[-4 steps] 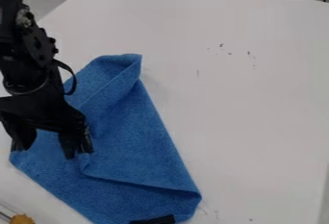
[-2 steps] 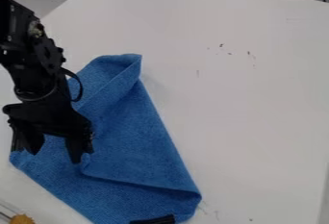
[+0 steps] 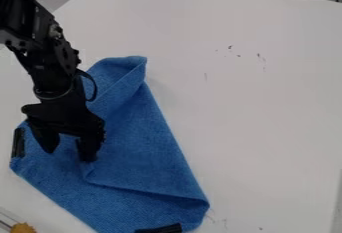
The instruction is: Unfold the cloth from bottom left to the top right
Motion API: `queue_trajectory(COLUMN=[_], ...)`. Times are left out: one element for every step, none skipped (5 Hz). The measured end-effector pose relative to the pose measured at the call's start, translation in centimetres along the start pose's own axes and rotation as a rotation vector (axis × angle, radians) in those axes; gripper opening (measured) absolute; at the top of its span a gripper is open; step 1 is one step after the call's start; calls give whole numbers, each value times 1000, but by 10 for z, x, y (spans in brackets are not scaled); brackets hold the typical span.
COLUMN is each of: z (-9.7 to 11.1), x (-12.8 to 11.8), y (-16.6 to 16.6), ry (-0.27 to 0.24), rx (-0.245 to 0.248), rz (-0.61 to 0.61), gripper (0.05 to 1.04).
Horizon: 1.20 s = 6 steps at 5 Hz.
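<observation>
Nearest you, a blue cloth (image 3: 153, 162) lies partly folded on a white table (image 3: 260, 127), on the left and centre of the view, with a black strip (image 3: 158, 228) at its near edge. A little farther in, the upper layer's loose corner (image 3: 88, 176) sits toward the cloth's lower left. Just beyond that corner is your black gripper (image 3: 68, 154), its fingers apart, one right beside the corner. To do this well, you would likely centre the fingers on that corner, go down just far enough to pinch the top layer alone, then lift slightly and draw it over the slanting right-hand fold toward the upper right. Press too deep and you may catch the lower layer and drag everything.

The cloth's long axis runs from the broad near end, at lower right, away and slightly left to a narrow folded tip (image 3: 130, 63), which points to the far side.
</observation>
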<state>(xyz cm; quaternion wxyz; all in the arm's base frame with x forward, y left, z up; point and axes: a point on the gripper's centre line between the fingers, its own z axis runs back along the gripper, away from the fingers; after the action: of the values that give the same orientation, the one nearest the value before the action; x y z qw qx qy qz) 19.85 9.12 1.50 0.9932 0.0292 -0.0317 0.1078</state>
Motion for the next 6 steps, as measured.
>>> queue_trajectory(z=[-1, -1, -1, 2, 7, 14], x=[6, 7, 7, 7, 5, 8], y=[0, -2, -3, -4, -5, -5], ry=[-6, -2, -1, -5, -4, -32], rx=[0, 3, -5, -11, -12, -13], rz=[0, -6, -12, -22, -9, -13], gripper=[962, 693, 363, 150, 85, 234])
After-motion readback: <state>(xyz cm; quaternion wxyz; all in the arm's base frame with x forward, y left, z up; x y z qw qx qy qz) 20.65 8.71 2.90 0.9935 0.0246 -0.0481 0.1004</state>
